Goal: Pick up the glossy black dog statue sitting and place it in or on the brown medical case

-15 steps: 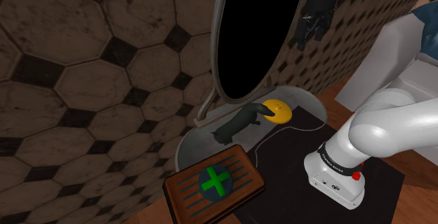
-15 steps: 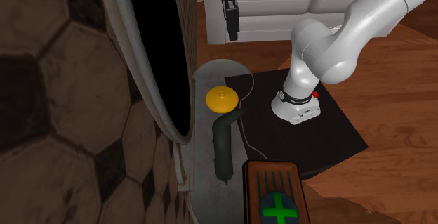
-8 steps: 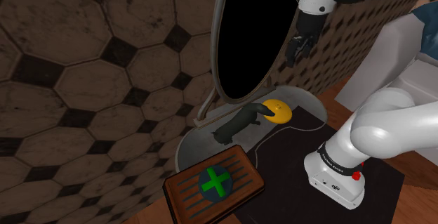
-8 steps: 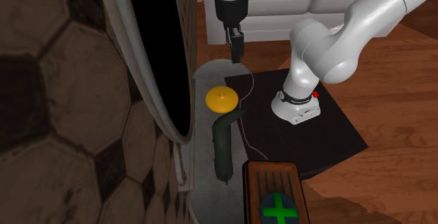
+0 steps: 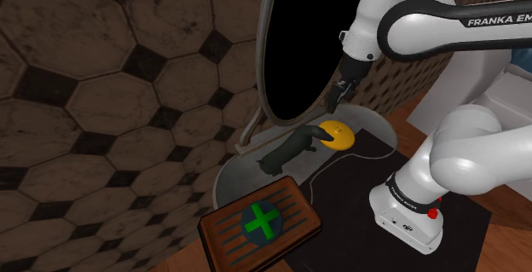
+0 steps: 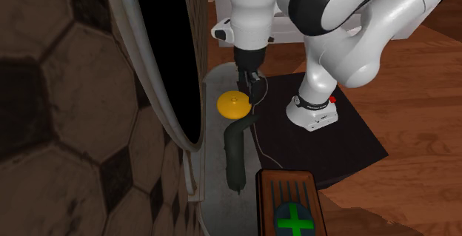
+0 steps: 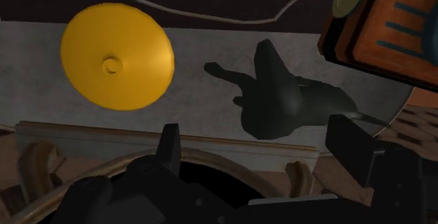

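gripper [image 5: 334, 98] hangs above the grey ledge [image 5: 232, 175], fingers [image 7: 168, 144] well apart w/ nothing between them: open and empty. the dog [image 5: 288, 152] lies on that ledge, below the gripper and off toward the case [image 5: 260, 222].

that's the relation we care abt. in the shoulder view the dog's long axis runs from beside the yellow disc [image 5: 336, 134] down and left toward the case. the gripper sits over the disc end, not over the dog's middle. so we judge the next move is down and along that axis, away from the disc.

second exterior view agrees: gripper [image 6: 254, 88] is just beside the disc [image 6: 234, 104] on that view's right. the dog [image 6: 235, 149] stretches below it, pointing at the case [image 6: 291, 211].

in the wrist view the dog [image 7: 281, 100] is ahead of the gap between the fingers, but nearer one finger than the other. the disc [image 7: 116, 55] is well off past the other finger, and a corner of the case [image 7: 389, 26] shows beyond the dog.

in the way: the disc touches or nearly touches the dog's end (we can't tell which), so a finger could clip it. the oval frame [image 5: 261, 57] w/ its black area [image 5: 298, 40] rises right behind the ledge, close to the wrist. the dog is narrow across, so closing across its axis looks best imo. the case is near, w/ a flat top.
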Robot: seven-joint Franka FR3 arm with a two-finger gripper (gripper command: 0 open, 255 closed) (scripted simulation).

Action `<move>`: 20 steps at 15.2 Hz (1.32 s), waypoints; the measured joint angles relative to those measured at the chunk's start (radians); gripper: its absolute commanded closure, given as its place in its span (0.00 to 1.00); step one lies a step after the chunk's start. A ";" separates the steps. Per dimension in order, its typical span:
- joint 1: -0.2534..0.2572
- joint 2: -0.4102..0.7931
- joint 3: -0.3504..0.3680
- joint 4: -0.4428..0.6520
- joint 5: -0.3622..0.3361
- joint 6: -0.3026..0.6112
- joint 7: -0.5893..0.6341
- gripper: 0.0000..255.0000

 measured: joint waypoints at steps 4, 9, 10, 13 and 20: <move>0.076 0.022 0.020 -0.114 0.074 0.186 -0.015 0.00; 0.102 0.076 0.025 -0.171 0.101 0.312 -0.028 0.00; 0.106 0.082 0.026 -0.179 0.105 0.327 -0.027 0.00; 0.111 0.116 0.027 -0.194 0.112 0.377 -0.031 0.00; 0.114 0.121 0.029 -0.198 0.114 0.387 -0.031 1.00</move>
